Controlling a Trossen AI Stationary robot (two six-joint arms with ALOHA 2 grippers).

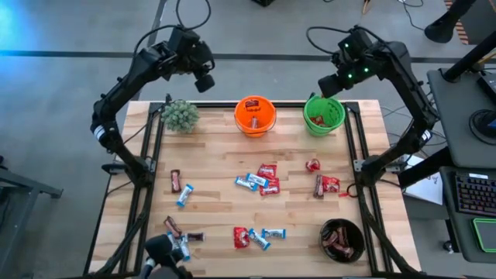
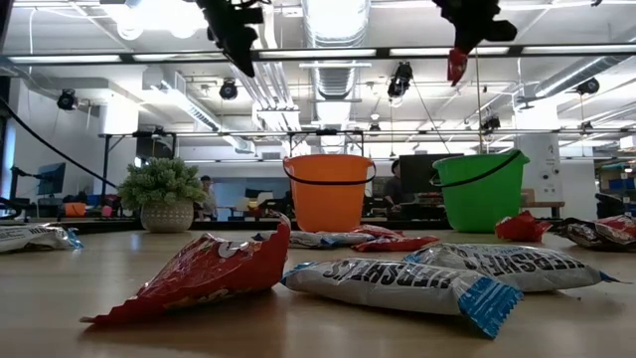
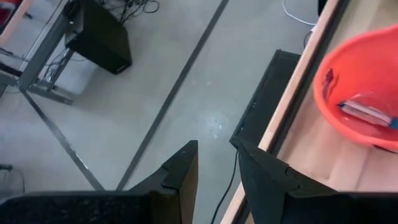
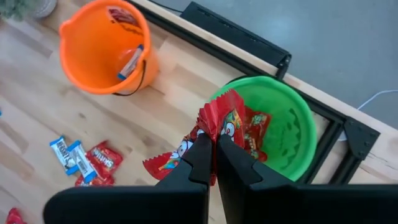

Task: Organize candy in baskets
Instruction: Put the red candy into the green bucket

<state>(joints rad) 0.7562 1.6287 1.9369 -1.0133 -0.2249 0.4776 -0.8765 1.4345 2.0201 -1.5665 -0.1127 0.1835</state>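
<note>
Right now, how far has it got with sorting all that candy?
Partway. Some candy already lies in the orange pail, green pail and black bowl. The right gripper holds a red packet above the green pail; the left gripper waits, empty, beyond the table edge. Many wrapped candies remain on the table.

Robotics lab or open-plan workshop: exposed ceiling ducts [image 2: 333,25] and strip lights running overhead, grey concrete floor [image 1: 62,85] surrounding wooden desk [image 1: 217,217], keyboard [image 1: 474,192] sitting at 3 o'clock.
</note>
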